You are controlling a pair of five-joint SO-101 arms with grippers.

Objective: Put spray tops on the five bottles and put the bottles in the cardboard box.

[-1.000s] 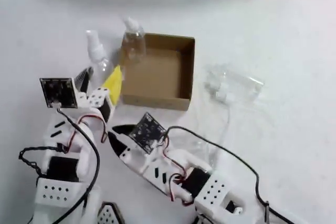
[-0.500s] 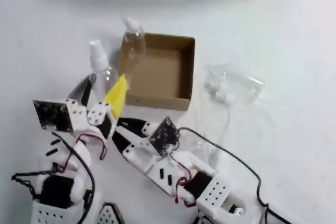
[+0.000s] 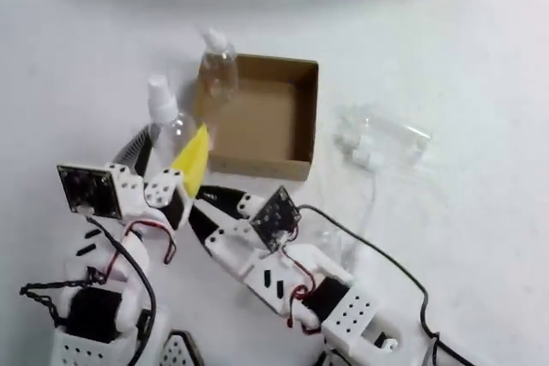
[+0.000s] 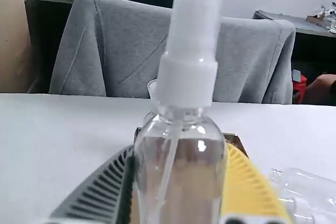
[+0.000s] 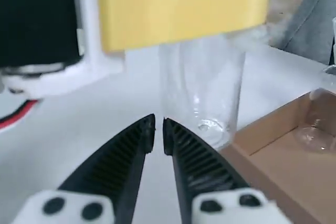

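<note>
Where the right gripper (image 3: pixel 196 205) (image 5: pixel 158 127) sits: low over the table (image 3: pixel 446 40), black tips almost touching with nothing between them, just short of the clear bottle (image 3: pixel 174 129) (image 4: pixel 178 166) (image 5: pixel 202 87) base.
Left gripper (image 3: pixel 167 141) (image 4: pixel 178 203): clamped on the upright clear bottle, grey finger one side, yellow the other; its white spray top (image 3: pixel 159 92) (image 4: pixel 189 40) is on.
Cardboard box (image 3: pixel 304 109) (image 5: pixel 262 145): open, just beyond the left gripper.
Second bottle (image 3: pixel 217 66): upright, topped, at the box's far corner; inside or outside cannot be told.
Lying bottles (image 3: pixel 382 143) (image 4: pixel 304 187): past the box, one right beside the right gripper.
</note>
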